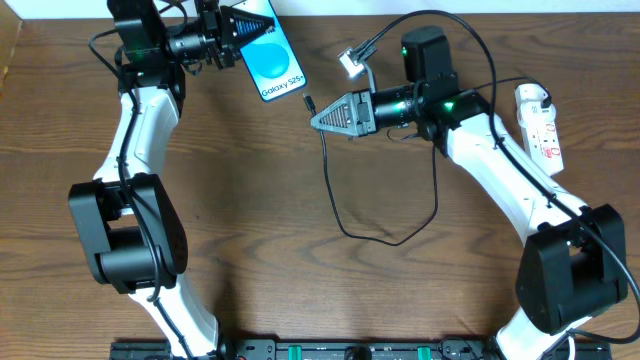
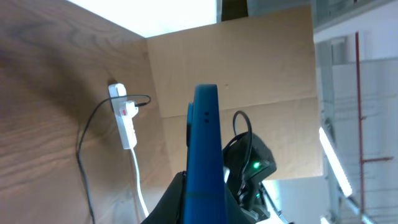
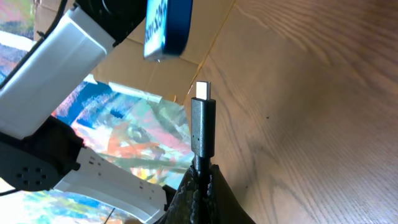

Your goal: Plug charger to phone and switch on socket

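Overhead view: the step in hand, as we judge it, is mating the plug to the port. Both parts are held off the desk (image 1: 250,230), with a small gap between them.

- The phone (image 1: 272,58) sits in the upper middle of the frame, screen up, its lower end pointing down-right.
- The charger (image 1: 335,212) loops down across the centre of the frame. Its connector (image 3: 203,121) stands just off the phone's lower end.
- The socket (image 1: 540,125) lies at the right edge, well apart from both claws. We cannot tell how its switch stands.

Doing it well:
- In the right wrist view the metal tip points up and the phone (image 3: 166,25) hangs above and to its left, so the two are not yet on one line.
- We would bring the tip square to the port and match the flat of the plug to the flat of the phone before closing the gap.
- We would push only along the plug's axis, slowly. The port itself is not visible to us.
- The left arm should hold the phone rigid.

Claws:
- The left claw (image 1: 240,30) is pressed onto the phone's upper end. In the left wrist view the phone (image 2: 205,143) rises edge-on from between its jaws.
- The right claw (image 3: 202,193) is nearly closed, pinching the cable right at the base of the connector body.
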You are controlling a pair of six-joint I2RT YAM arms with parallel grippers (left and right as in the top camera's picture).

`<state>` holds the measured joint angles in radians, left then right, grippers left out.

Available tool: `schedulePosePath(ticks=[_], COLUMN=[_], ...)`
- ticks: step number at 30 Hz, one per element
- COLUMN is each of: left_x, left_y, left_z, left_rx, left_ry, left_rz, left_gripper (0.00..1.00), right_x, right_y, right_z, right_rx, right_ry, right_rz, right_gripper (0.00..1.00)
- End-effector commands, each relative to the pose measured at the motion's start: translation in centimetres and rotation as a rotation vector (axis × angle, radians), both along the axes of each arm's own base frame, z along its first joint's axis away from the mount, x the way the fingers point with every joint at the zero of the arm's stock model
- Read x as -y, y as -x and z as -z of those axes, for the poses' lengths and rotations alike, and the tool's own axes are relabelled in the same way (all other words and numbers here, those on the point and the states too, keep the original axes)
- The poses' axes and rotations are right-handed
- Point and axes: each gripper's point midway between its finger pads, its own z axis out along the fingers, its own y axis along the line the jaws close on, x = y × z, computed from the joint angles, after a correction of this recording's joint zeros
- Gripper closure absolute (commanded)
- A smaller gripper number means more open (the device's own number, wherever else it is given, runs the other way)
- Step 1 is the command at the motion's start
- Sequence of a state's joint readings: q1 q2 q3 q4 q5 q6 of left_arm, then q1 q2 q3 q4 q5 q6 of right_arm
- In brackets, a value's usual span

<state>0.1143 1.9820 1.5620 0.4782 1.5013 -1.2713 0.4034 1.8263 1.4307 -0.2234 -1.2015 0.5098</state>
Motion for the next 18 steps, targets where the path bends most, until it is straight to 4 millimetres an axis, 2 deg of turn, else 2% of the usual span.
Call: schedulePosePath(ticks=[1,7,18], left_x=[0.0,0.5,0.4], left_y=[0.7,0.5,0.1], left_z=[-2.0,-2.0,-2.0], left_rx=[-0.025,-0.025,-0.031], left_ry=[0.012,0.013,0.014], left_rz=[0.0,-0.006,-0.029], left_gripper=[0.93,0.93,0.93], right_x=[-0.7,-1.3,-1.9], right_y=[1.0,1.5,1.0], right_z=[-0.4,-0.4,-0.3], right_rx=[0.023,0.033,0.147], right_ry=[-0.021,-0.025,-0.017], right_rz=[-0.052,-0.069,-0.055], right_gripper=[0.99,0.99,0.99])
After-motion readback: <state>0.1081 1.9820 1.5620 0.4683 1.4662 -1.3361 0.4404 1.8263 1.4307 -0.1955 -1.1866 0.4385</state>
